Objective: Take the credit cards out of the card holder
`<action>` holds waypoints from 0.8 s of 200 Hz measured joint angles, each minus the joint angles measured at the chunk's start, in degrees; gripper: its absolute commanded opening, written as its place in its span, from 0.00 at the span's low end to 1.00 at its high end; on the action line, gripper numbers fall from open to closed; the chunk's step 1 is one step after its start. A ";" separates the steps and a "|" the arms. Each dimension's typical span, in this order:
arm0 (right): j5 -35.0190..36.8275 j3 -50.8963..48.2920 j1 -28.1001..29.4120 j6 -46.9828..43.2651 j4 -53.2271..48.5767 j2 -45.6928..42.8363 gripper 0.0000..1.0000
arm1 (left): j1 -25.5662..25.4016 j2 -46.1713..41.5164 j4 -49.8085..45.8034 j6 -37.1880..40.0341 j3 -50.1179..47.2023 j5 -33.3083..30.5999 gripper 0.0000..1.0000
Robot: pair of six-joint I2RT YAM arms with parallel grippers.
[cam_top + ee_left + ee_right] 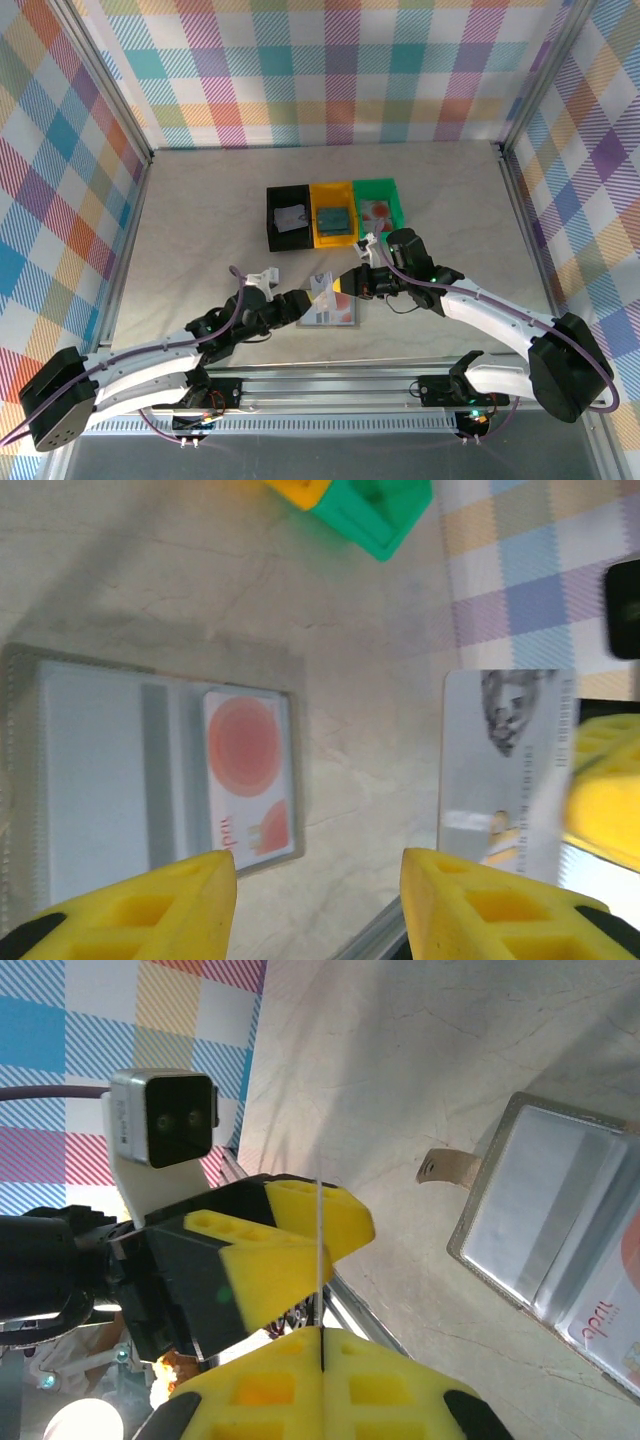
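**One card pinched, one in the holder**

The whitish-grey card [505, 770] is up off the surface [350, 660], clamped between my right fingers [322, 1352]. They are closed tight on one end of it. In the right wrist view it shows edge-on as a thin upright line at the middle of the frame. In the left wrist view it fills the right side, printed face to the camera.

The reddish-pink card [250, 785] sits tucked in the card holder [90, 780], in the right-hand panel as the left wrist view shows it. The holder lies open and flat on the surface, at the left of that frame. From overhead it is just below centre, under the tips of both arms. A tan tab [448, 1165] sticks out from the holder's upper left corner in the right wrist view.

My left fingers [312, 297] stand partly open and hold nothing — bare surface shows between them. They hover beside the raised card, over the holder's left edge.

Above the holder in the overhead view, apart from it, three trays stand touching in a row — black tray [287, 215], yellow tray [333, 212], green tray [379, 200].
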 measured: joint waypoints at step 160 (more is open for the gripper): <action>-1.53 0.02 2.25 2.16 4.57 1.44 0.00 | 0.00 -2.84 8.94 -2.97 -3.30 -0.22 0.49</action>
